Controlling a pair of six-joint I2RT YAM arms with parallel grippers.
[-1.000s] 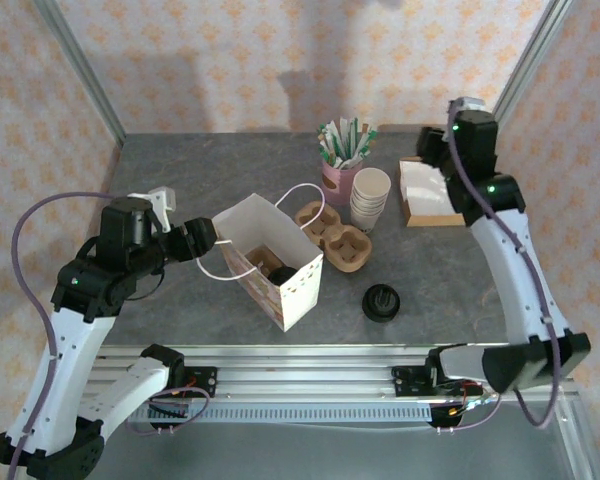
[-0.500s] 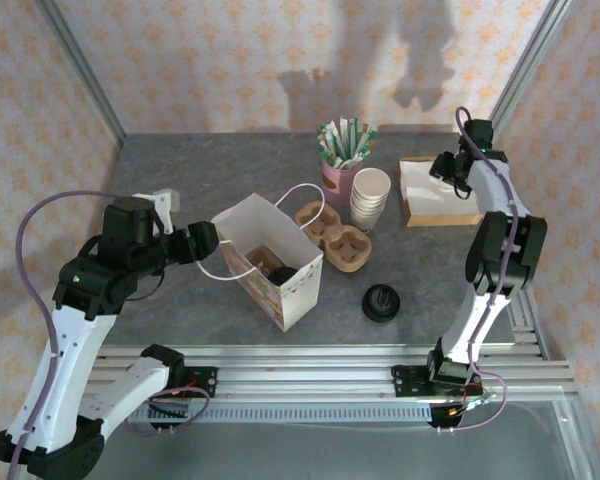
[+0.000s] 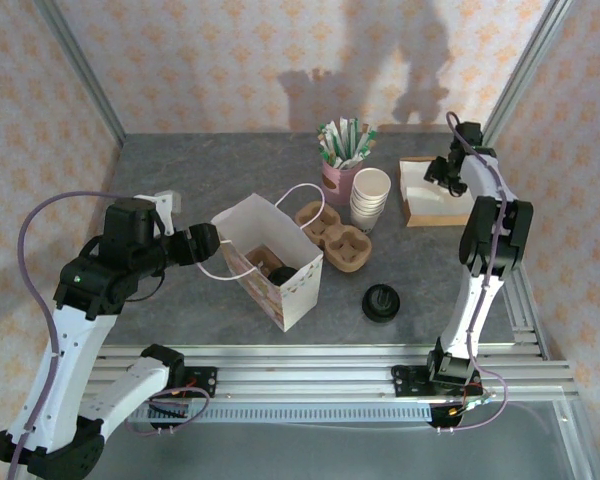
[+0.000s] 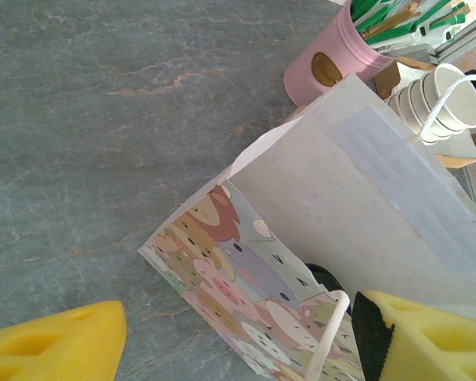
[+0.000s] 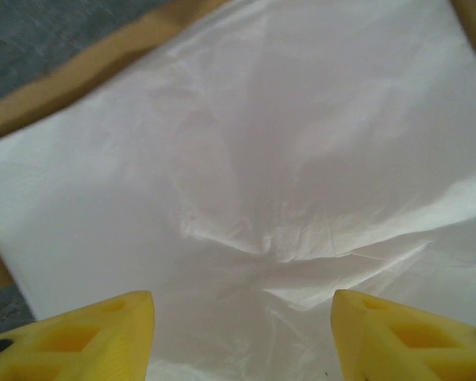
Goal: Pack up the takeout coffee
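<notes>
The takeout coffee (image 3: pixel 280 273) sits inside the patterned paper bag (image 3: pixel 252 226) at mid-table; I see its black lid (image 4: pixel 327 279) past the bag's rim, and the cup below is hidden. My left gripper (image 3: pixel 208 243) is open at the bag's left side. In the left wrist view its yellow fingers (image 4: pixel 55 345) straddle the bag's near wall (image 4: pixel 246 278) and a white handle loop, without pinching them. My right gripper (image 3: pixel 442 172) hovers open at the back right, low over white napkins (image 5: pixel 246 159), with nothing between its fingertips (image 5: pixel 71 337).
The napkins lie in a brown box (image 3: pixel 420 214) at the back right. A pink cup of stir sticks (image 3: pixel 342 165), a stack of cream cups (image 3: pixel 370 198) and a cardboard cup carrier (image 3: pixel 335 237) stand behind the bag. A stack of black lids (image 3: pixel 381 302) sits near the front.
My right arm has folded in and brought its gripper down over the napkin box, its jaws opening wider. The left gripper and the bag have stayed put.
</notes>
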